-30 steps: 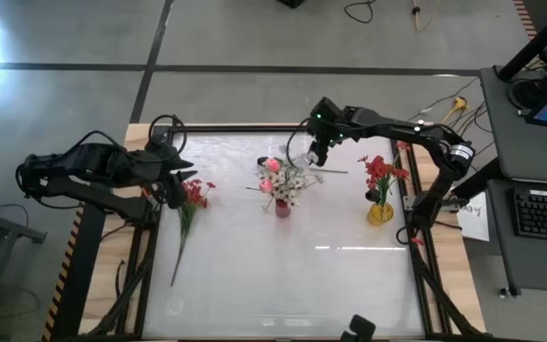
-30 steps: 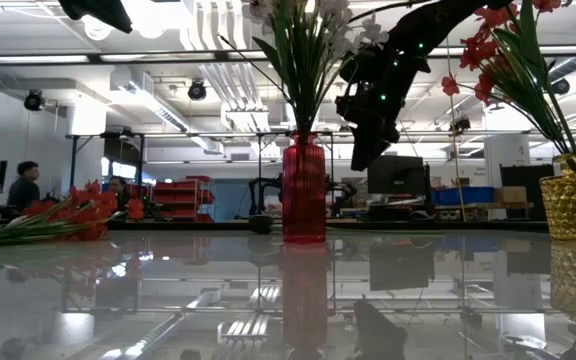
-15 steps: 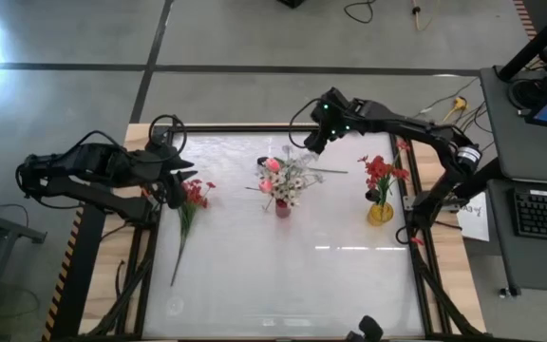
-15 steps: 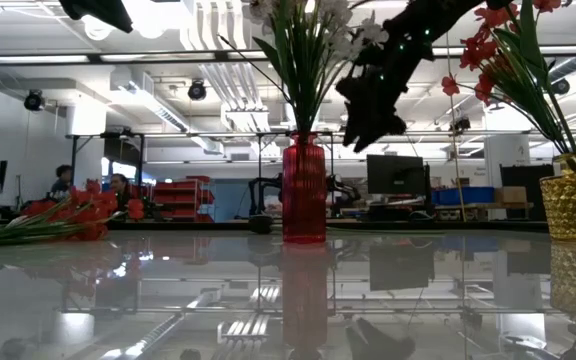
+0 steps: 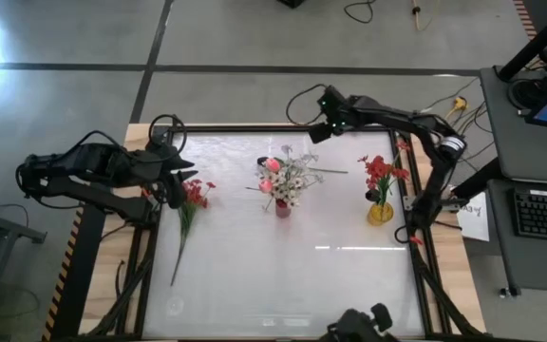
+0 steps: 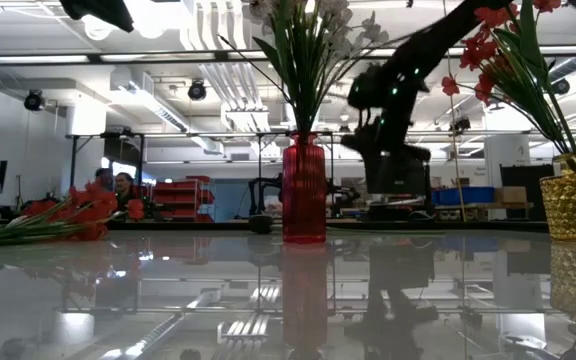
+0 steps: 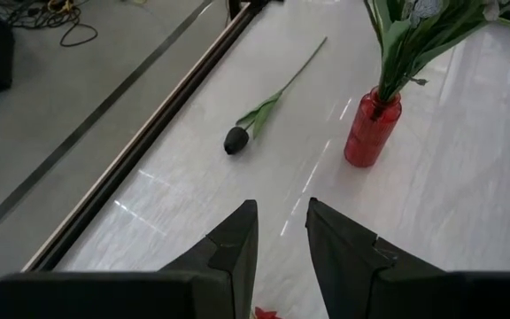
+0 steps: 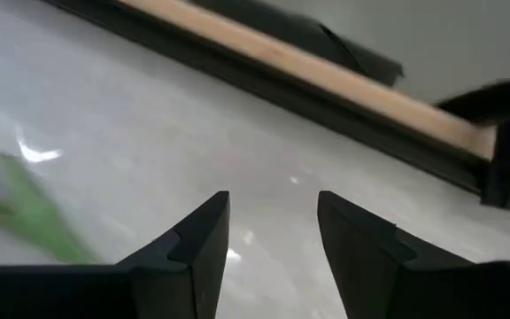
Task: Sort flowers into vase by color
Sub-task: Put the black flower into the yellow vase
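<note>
Sorting is well along: a red vase [image 5: 282, 206] at the table's middle holds pink and white flowers [image 5: 288, 177], and a gold vase [image 5: 380, 212] toward the right edge holds red flowers [image 5: 379, 174]. A bunch of red blooms [image 5: 194, 194] on a long stem lies flat near the left edge, and 1 more stem with a dark bud [image 7: 236, 139] is seen in the left wrist view, lying on the tabletop beside the red vase. The right gripper [image 5: 319, 132] is held above the far edge of the table [image 5: 283, 285], behind the red vase; its fingers are parted with nothing between them, so a placing step is judged finished. The left gripper [image 5: 172, 190] is poised over the heads of the red blooms, fingers slightly apart and gripping nothing. The next move is judged to call for a grasp on the dark-budded stem with the right gripper. Open tabletop is available along the near half; the standing bouquets in the middle must be cleared, and the table's raised frame runs close by both grippers.
</note>
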`<state>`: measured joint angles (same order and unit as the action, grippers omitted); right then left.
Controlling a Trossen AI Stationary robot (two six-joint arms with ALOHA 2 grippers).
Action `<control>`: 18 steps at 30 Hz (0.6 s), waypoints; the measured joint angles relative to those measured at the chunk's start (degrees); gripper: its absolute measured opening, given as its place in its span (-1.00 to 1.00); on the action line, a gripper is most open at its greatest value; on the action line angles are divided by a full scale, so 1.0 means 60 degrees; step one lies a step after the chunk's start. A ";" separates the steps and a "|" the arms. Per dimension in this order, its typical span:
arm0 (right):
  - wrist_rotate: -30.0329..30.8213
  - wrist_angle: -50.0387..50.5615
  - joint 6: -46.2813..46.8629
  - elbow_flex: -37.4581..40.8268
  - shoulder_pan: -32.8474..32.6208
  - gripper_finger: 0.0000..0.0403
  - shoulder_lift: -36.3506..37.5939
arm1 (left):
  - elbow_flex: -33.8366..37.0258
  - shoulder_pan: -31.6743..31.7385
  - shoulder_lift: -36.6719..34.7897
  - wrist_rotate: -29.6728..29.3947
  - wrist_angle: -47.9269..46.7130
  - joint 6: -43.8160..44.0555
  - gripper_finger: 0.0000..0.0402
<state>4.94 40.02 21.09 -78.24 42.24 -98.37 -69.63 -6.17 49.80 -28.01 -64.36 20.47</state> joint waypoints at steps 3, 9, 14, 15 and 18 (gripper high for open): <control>-0.0122 -0.0142 -0.0421 0.0000 -0.0182 -0.24 -0.0621 | 0.0000 0.0002 0.0000 0.0002 0.0018 0.0027 -0.57; -0.1326 -0.0625 -0.1514 0.0000 -0.0726 -0.20 -0.1392 | 0.0000 0.0003 0.0000 0.0004 0.0014 0.0073 -0.57; -0.2058 -0.0837 -0.2683 0.0000 -0.1087 -0.07 -0.1720 | 0.0000 0.0003 0.0000 0.0004 0.0015 0.0024 -0.57; -0.2164 -0.0872 -0.2822 0.0000 -0.1128 -0.05 -0.1738 | 0.0000 0.0003 0.0000 0.0004 0.0018 0.0022 -0.57; -0.2356 -0.0959 -0.3245 0.0000 -0.1251 -0.02 -0.1806 | 0.0000 0.0003 0.0000 0.0000 0.0014 0.0009 -0.57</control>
<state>-9.20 34.26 1.62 -78.24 34.74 -109.21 -69.63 -6.15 49.80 -28.01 -64.27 20.52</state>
